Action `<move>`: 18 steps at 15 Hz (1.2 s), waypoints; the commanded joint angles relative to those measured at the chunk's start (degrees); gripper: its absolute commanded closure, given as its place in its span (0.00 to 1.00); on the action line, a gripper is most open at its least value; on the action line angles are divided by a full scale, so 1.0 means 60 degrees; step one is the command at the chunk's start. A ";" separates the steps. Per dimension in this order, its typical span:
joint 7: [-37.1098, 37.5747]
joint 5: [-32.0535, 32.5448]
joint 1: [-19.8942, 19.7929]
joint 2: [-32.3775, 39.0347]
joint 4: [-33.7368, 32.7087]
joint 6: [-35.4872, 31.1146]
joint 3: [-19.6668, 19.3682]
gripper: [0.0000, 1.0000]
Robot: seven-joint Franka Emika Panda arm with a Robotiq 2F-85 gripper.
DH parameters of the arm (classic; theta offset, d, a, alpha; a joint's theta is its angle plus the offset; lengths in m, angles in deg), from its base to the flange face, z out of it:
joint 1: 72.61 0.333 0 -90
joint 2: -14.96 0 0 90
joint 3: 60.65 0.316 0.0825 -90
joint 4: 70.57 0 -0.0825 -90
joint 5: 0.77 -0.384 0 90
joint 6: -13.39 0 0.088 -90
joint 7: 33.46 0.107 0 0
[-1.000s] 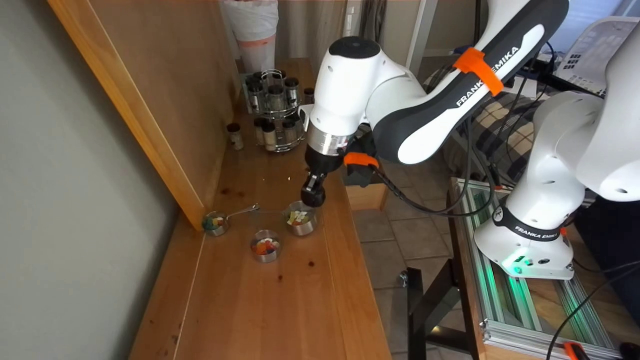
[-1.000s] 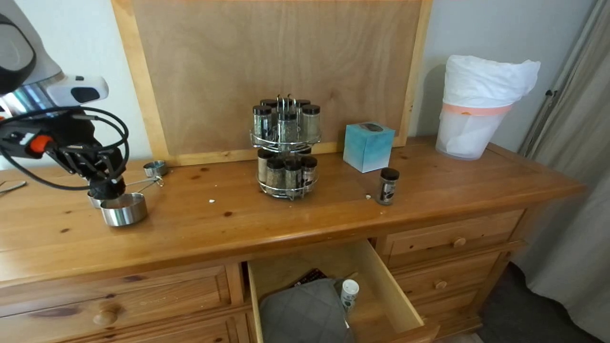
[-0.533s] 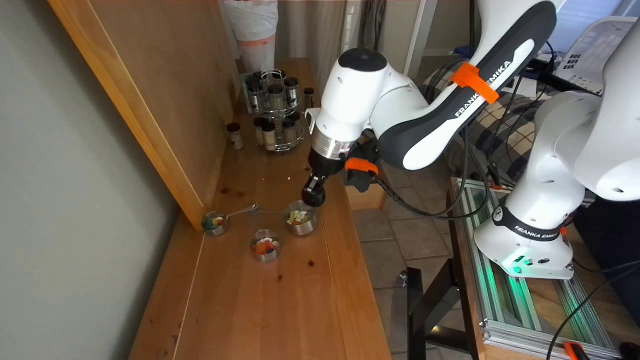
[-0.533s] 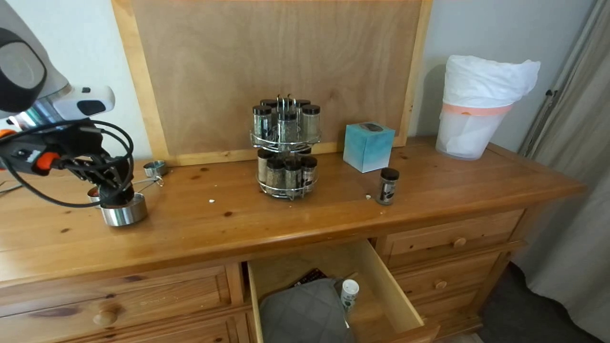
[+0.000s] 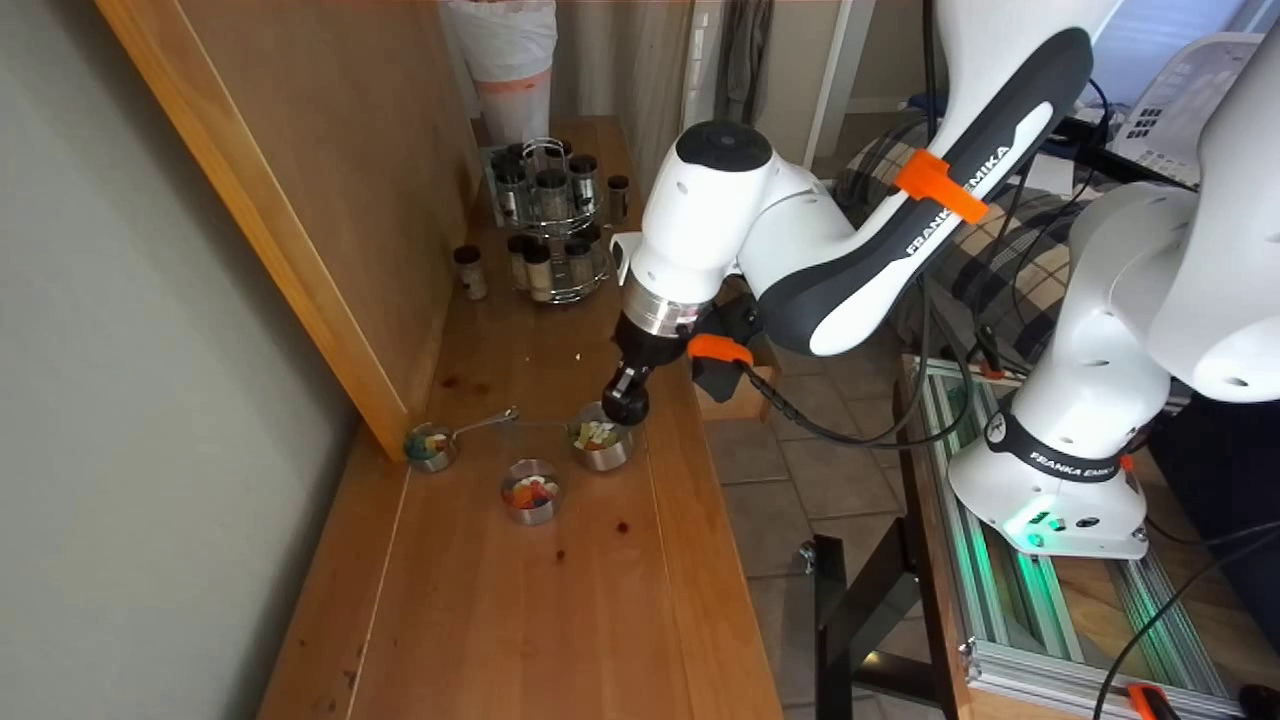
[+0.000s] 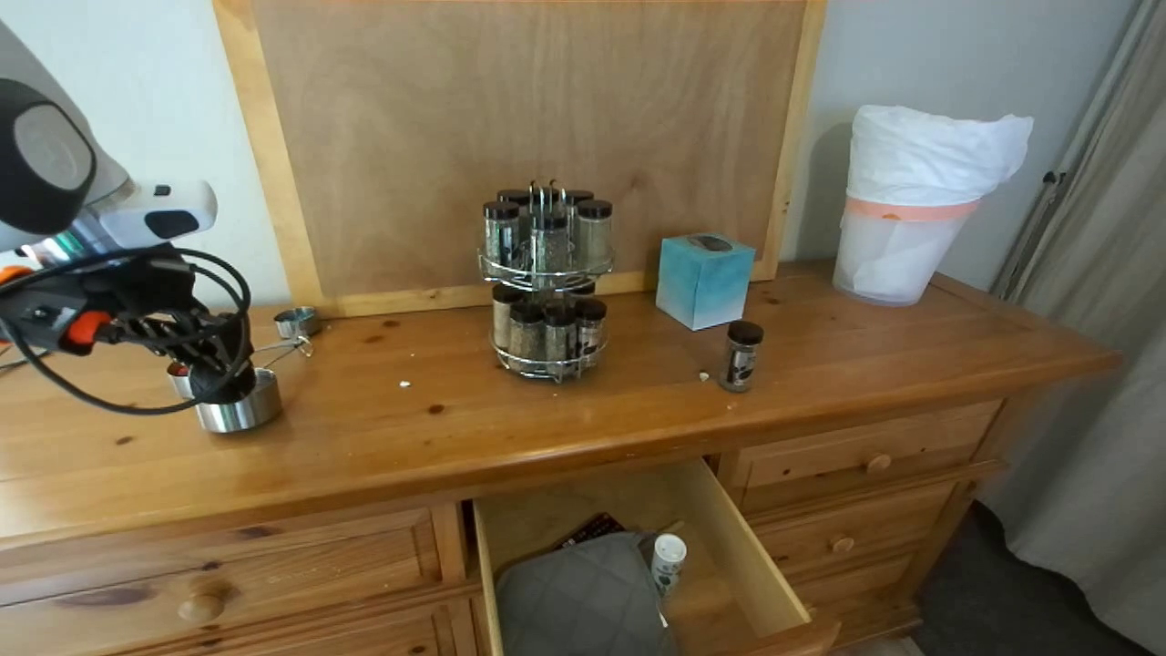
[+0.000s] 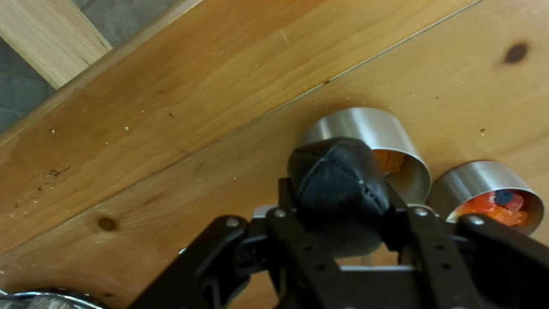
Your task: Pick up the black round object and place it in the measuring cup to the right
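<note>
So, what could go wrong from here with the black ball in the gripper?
The ball is close to the biggest cup, so lowering it might tip that cup. Let go off-centre, it could roll away. A smaller cup sits nearby; a sideways bump may spill its red and orange bits.

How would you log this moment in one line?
gripper: shut on black round object | position: close by largest measuring cup, contact unclear | neighbouring cup: red and orange pieces | release: not yet
</note>
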 commanded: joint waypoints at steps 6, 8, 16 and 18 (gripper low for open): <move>0.0912 0.0799 0.0069 0.0358 -0.0249 -0.0619 -0.0052 0.78; 0.1055 0.1004 0.0086 0.0399 -0.0324 -0.0664 -0.0067 0.78; 0.1514 0.1312 0.0069 0.0605 -0.0563 -0.0897 -0.0087 0.20; 0.1468 0.1180 0.0031 0.0520 -0.0568 -0.1023 -0.0082 0.06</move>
